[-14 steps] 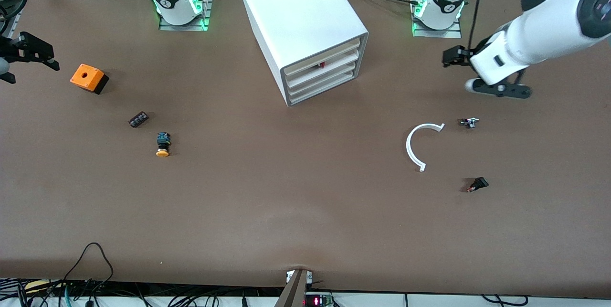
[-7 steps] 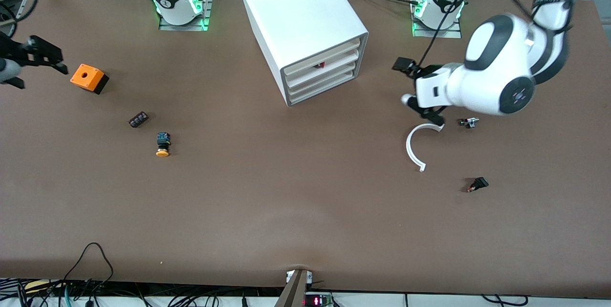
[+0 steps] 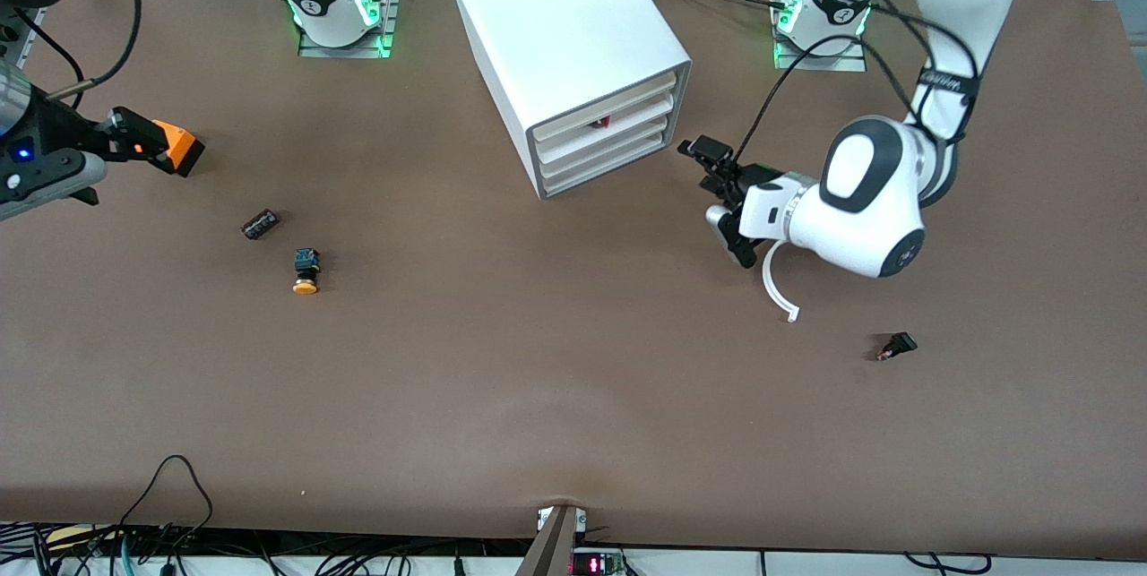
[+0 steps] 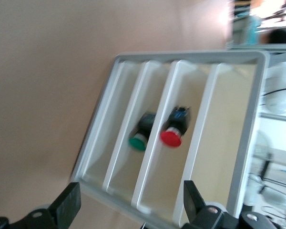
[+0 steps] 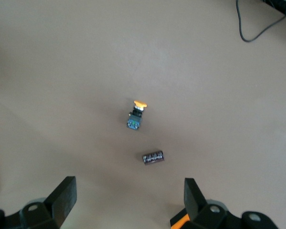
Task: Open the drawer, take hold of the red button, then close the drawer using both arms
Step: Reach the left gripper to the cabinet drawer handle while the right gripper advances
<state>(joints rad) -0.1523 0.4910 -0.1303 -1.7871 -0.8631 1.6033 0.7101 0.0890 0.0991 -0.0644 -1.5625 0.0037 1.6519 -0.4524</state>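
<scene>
The opening step is in hand: the left pincer (image 3: 728, 204) hangs spread in front of the cabinet (image 3: 573, 56), facing the shut drawer (image 3: 599, 122) holding the red button (image 4: 174, 129). Next it must catch the drawer's front. The right pincer (image 3: 85, 159) waits open by the orange box (image 3: 179, 146).

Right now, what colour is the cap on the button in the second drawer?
Red; the button shows best in the left wrist view.
</scene>
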